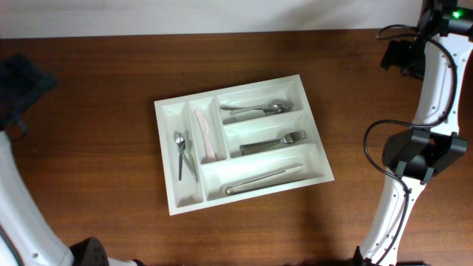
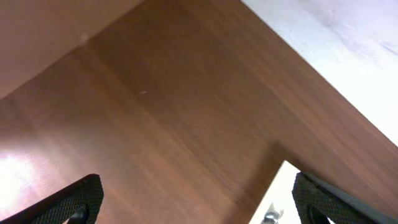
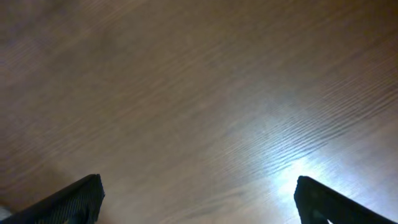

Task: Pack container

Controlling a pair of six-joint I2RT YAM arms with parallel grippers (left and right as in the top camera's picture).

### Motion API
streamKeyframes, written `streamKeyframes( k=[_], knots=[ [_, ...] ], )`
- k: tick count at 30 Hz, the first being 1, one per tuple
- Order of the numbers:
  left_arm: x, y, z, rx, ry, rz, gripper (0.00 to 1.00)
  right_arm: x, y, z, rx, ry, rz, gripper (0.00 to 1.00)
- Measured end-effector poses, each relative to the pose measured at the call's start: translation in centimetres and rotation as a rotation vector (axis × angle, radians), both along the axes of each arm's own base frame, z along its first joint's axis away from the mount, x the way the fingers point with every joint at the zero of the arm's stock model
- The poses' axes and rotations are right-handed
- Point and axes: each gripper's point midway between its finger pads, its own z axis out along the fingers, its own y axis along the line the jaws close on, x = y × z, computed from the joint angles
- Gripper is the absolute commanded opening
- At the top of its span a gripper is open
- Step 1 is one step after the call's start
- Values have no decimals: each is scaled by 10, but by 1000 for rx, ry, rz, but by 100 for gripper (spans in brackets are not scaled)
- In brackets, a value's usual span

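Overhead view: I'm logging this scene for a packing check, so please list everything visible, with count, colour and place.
container: one, white, mid-table, slightly turned.
small spoons: apparently two, silver, outermost narrow compartment.
pale utensil: one, pinkish white, likely a knife, second narrow compartment.
large spoons: silver, count unclear, far wide compartment.
fork: silver, at least one, middle wide compartment.
long utensil: one, silver, near wide compartment.
table: one, brown wood.
dark object: one, blurred, far left edge.
left tool: black fingers, open, empty.
right tool: black fingers, open, empty.
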Motion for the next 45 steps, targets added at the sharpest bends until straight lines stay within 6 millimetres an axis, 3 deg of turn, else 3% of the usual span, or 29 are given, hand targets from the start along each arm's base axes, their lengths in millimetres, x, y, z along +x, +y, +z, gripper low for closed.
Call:
streamKeyframes(
  k=[6,9,13,15,17,18,19,21,25,30,35,40,45],
  knots=[
    [-15,9,-6,-16,41,40,99,-14,31,-4,150,49,59,99],
    [-19,7,-9,-23,60,40,99,-11,50,15,183,1,144,99],
    [-19,7,-9,-24,61,40,99,-20,92,88,155,-147,274,99],
    [-19,7,-9,-24,61,40,99,-36,121,140,127,-257,350,99],
    [-19,7,-9,-24,62,40,99,-66,153,192,107,-368,430,99],
    [-19,7,-9,-24,61,40,99,-93,173,224,101,-437,483,99],
    [-19,7,-9,-23,61,41,99,-119,181,241,95,-470,506,99],
    [-19,7,-9,-24,63,41,99,-159,182,252,71,-483,492,99],
    [-19,7,-9,-24,62,40,99,-204,163,252,1,-486,391,99],
    [-19,7,-9,-24,62,40,99,-267,151,270,-52,-575,327,99],
    [-19,7,-9,-24,62,41,99,-299,149,287,-73,-664,318,99],
    [-19,7,-9,-24,62,41,99,-318,145,294,-94,-711,307,99],
    [-19,7,-9,-24,62,41,99,-375,140,311,-137,-864,284,99]
  ],
)
